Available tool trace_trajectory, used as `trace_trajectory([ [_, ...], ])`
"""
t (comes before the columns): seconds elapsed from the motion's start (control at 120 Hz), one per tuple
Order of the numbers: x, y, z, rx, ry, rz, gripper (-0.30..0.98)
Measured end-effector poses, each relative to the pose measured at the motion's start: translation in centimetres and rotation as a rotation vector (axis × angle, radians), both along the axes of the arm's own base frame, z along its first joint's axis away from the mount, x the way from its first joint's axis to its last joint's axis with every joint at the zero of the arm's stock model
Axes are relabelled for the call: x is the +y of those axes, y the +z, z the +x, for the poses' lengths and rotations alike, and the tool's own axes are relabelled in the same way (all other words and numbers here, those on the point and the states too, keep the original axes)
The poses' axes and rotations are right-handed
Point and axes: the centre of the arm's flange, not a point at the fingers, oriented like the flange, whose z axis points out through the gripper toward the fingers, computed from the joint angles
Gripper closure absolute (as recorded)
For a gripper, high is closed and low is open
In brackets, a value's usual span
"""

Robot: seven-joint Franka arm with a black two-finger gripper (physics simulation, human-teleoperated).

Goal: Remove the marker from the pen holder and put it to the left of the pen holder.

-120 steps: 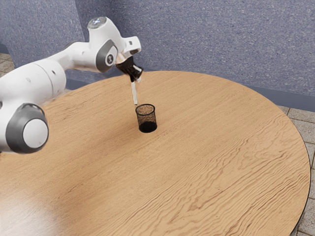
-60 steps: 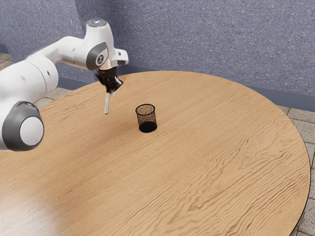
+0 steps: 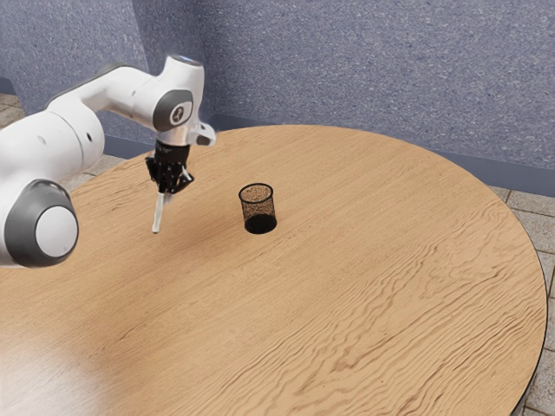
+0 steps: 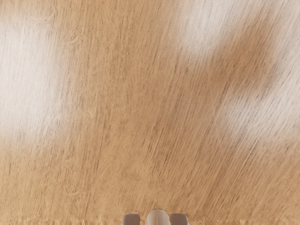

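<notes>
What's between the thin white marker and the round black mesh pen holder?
Light brown wooden tabletop with nothing on it lies between the marker in my hand and the pen holder, seen in the exterior view.

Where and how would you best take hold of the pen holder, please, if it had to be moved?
I'd pinch the pen holder at its rim, coming from straight above, one finger inside and one outside: it stands upright, its open top faces up, and the mesh wall looks thin. My gripper would first have to release the marker.
</notes>
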Motion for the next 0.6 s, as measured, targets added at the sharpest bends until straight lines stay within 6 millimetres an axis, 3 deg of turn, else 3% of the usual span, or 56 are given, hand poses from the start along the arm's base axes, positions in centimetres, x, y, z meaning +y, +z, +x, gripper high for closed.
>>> trace_trajectory([
  [0.475,3.2,-4.5,-2.6,0.221,0.058,0.037,0.75],
  [0.6,3.6,-5.4,-2.9,0.247,0.06,0.04,0.51],
])
